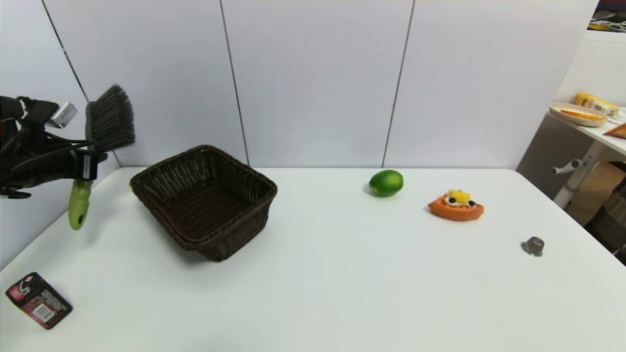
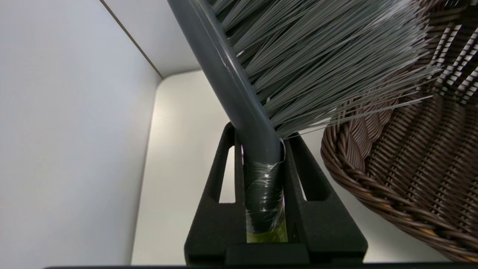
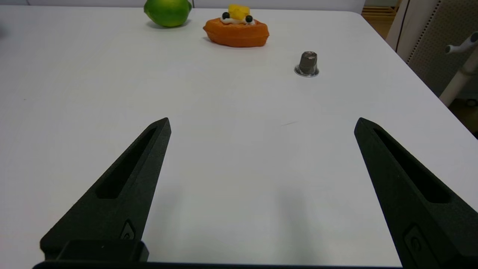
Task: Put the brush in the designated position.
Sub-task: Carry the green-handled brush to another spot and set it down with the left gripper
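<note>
- the left gripper (image 1: 90, 165) hung in the air above the table's left edge, its black fingers (image 2: 310, 209) pinched tight on the brush (image 1: 100, 142) where the grey back meets the lime-green handle.
- the brush stood nearly upright in that grip: grey bristles (image 2: 317, 56) fanned out above the gripper and faced the basket, while the green handle end hung below the gripper, clear of the white table (image 1: 342, 274).
- a dark brown wicker basket (image 1: 205, 200) sat on the table just beside the left gripper, on its inner side and lower; in the left wrist view its woven rim (image 2: 373, 194) lay close under the bristle tips, though contact could not be judged.
- a small black and red packet (image 1: 38, 299) lay on the table below and nearer the robot than the left gripper.
- the right gripper (image 3: 261, 123) hovered low over bare table, its two fingers spread wide apart and holding nothing.
- ahead of the right gripper stood a small grey capsule (image 3: 307, 64); farther on lay an orange toy pastry (image 3: 236, 31) and a green lime (image 3: 168, 13), side by side but apart.
</note>
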You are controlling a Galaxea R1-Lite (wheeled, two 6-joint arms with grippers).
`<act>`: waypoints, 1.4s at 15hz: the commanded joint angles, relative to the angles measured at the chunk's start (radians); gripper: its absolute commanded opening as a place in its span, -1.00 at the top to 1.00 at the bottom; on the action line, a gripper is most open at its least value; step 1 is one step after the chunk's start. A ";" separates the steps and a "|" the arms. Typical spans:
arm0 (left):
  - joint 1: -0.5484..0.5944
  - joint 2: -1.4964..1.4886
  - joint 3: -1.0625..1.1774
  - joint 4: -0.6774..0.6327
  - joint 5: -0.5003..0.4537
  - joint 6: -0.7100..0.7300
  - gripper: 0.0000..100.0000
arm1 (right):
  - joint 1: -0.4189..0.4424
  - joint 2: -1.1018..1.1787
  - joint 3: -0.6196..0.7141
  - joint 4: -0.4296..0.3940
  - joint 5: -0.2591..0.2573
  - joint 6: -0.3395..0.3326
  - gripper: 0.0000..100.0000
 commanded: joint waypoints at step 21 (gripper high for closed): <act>0.020 0.151 -0.209 0.356 -0.006 0.009 1.00 | 0.000 0.001 0.002 0.000 0.000 0.000 -1.00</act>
